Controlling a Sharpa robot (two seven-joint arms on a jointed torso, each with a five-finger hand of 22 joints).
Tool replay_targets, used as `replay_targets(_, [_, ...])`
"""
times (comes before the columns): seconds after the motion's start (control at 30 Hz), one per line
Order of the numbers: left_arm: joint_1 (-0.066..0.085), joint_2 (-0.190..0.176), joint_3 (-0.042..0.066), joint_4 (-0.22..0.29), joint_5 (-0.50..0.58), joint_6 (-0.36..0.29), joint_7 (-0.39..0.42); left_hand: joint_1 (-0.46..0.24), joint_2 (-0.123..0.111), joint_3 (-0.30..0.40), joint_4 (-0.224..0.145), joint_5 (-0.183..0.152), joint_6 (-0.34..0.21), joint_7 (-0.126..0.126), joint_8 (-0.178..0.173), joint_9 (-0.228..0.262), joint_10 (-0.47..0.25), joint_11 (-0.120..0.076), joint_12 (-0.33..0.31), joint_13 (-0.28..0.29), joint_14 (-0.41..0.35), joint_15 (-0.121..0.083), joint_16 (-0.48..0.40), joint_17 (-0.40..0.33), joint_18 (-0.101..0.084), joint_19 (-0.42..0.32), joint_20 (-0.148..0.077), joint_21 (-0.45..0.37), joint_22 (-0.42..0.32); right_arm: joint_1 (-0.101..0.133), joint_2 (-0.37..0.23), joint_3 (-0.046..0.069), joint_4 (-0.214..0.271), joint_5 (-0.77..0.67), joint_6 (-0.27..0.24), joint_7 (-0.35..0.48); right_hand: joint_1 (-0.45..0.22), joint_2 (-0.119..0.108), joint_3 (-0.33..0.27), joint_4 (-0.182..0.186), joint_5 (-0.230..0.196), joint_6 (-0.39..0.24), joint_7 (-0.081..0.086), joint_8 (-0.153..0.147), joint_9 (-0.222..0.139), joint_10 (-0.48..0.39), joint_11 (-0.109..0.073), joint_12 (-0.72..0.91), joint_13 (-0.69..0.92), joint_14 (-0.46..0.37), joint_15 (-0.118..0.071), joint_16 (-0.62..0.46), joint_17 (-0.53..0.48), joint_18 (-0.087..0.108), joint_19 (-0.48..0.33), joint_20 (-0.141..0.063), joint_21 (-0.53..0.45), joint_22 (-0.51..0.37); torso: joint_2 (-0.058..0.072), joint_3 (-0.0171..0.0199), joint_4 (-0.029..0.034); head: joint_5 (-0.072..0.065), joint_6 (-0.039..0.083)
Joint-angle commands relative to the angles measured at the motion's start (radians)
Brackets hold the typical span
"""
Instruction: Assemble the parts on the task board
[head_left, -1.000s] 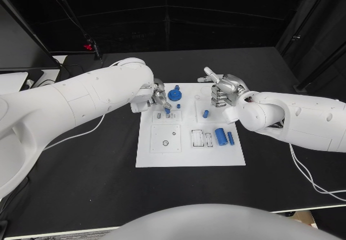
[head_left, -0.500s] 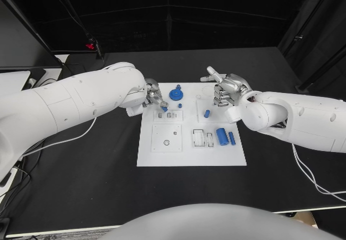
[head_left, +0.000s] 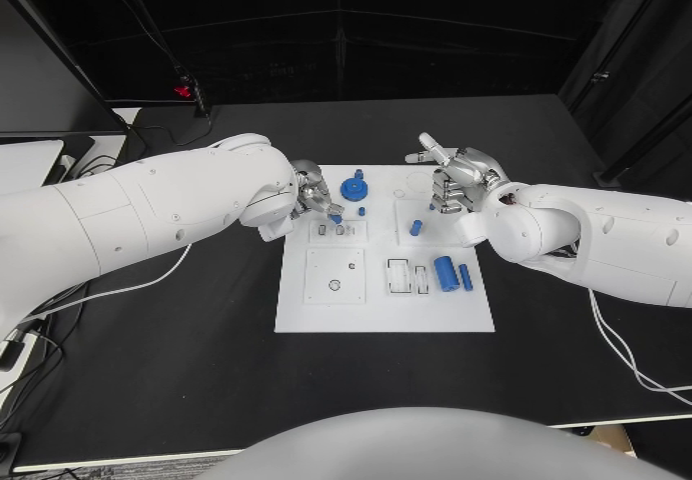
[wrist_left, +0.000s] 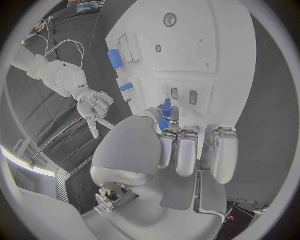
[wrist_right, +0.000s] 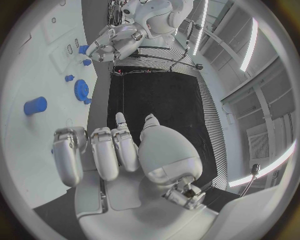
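– Left robot hand first: what does it have?
– It hovers over the far-left part of the task board, and a small blue peg appears pinched between its thumb and a fingertip. The right robot hand hangs over the far-right part of the board, fingers loosely apart, holding nothing.
– And the loose parts, starting at the board's near side?
– The near strip of the board is bare. Right of the board's middle, a stubby blue cylinder lies beside a slim blue pin. Farther on, a short blue piece sits near the right robot hand. At the far edge stands a blue gear, with a tiny blue stub just nearer than it.
– How would they handle?
– Judging by looks: light, rigid, smooth plastic, so not fragile but easy to squirt out of metal fingertips. The cylinder and pin would roll if nudged on the board.
– Where should they be gripped?
– I'd pinch the pegs across the middle of the shank and leave the end free for its socket. I'd grip the gear at its raised hub, not the teeth. The black bench would make a dropped part hard to recover.
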Motion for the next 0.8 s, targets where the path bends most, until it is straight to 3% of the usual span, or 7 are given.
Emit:
replay_targets(0.03, [0.001,-0.004,0.000,0.011,0.011,-0.023,-0.017,-0.009,0.004,0.075,-0.070,0.007,0.004,-0.006,0.003,0.033,0.103,0.003,0.001,0.263,0.104,0.004,0.001,0.263,-0.006,0.104,0.003,0.003,0.263,0.001,-0.001,0.001,0.002,0.001,0.007,0.010,0.002,0.005,0.006,0.001,0.003,-0.007,0.058,0.004,-0.002,0.106,0.002,0.003,0.263,0.104,-0.002,0.002,0.263,0.002,0.075,-0.005,-0.004,0.249,0.000,0.0000,-0.0005,0.000,-0.001])
replay_targets(0.4, [-0.007,-0.015,0.000,0.047,-0.005,-0.035,-0.044,-0.012,0.008,0.082,-0.064,0.009,0.001,-0.007,0.003,0.034,0.103,0.002,0.001,0.263,0.104,0.004,0.001,0.263,-0.006,0.104,0.003,0.003,0.263,0.001,-0.002,0.001,0.004,0.001,0.009,0.012,0.002,0.005,0.006,0.001,0.003,-0.008,0.058,0.005,-0.002,0.106,0.002,0.003,0.263,0.104,-0.002,0.002,0.263,0.003,0.075,-0.005,-0.004,0.248,0.000,0.0001,-0.0003,0.003,-0.004])
replay_targets(0.8, [-0.023,-0.032,0.000,0.059,-0.060,-0.102,-0.026,-0.013,0.010,0.089,-0.060,0.012,0.000,-0.007,0.004,0.034,0.103,0.002,0.001,0.263,0.104,0.003,0.001,0.263,-0.006,0.104,0.003,0.003,0.263,0.001,-0.006,0.001,0.005,0.001,0.009,0.012,0.002,0.005,0.006,0.001,0.003,-0.008,0.058,0.005,-0.002,0.106,0.002,0.003,0.263,0.104,-0.002,0.002,0.263,0.003,0.075,-0.005,-0.004,0.248,0.000,0.0001,0.0003,0.004,-0.005])
